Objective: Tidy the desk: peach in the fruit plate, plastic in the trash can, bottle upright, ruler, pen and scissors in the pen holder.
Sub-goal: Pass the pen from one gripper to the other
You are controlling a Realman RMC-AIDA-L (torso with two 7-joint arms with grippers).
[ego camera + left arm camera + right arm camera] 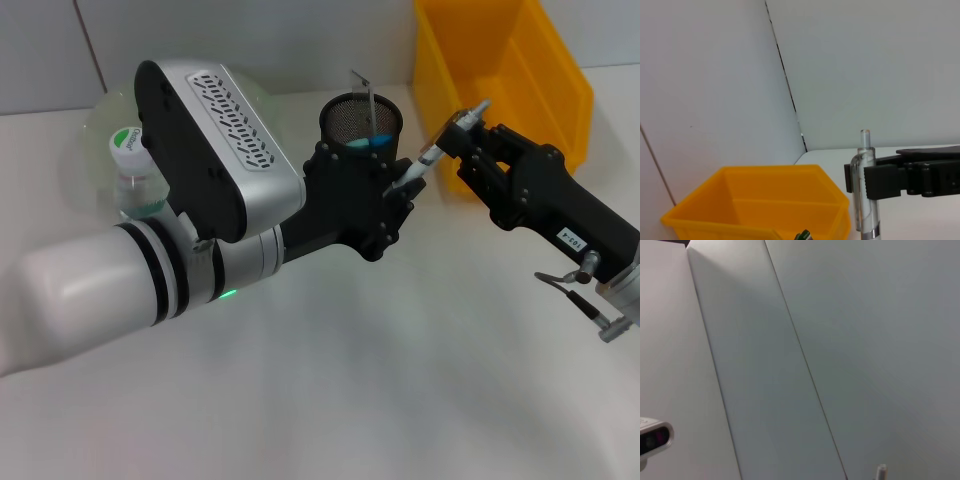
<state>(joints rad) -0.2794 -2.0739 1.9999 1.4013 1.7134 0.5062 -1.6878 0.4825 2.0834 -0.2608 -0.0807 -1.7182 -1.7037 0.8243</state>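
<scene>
A clear pen (pixel 445 145) hangs slanted in the air just right of the black mesh pen holder (pixel 362 122). My right gripper (pixel 462 132) is closing on the pen's upper part. The left wrist view shows the right gripper's black fingers (pixel 882 182) on either side of the pen (pixel 865 190). My left gripper (pixel 403 192) sits at the pen's lower end, beside the holder. A metal ruler (pixel 366 95) and blue scissors handles (pixel 376 143) stand in the holder. The bottle (pixel 135 170) stands upright with a white cap. The yellow trash can (pixel 500 70) is behind. The peach is hidden.
A clear greenish fruit plate (pixel 95 135) lies at the back left, partly behind my left arm and the bottle. A small dark green object (pixel 802 235) shows at the trash can's (pixel 760 200) lower edge. A grey wall stands behind the desk.
</scene>
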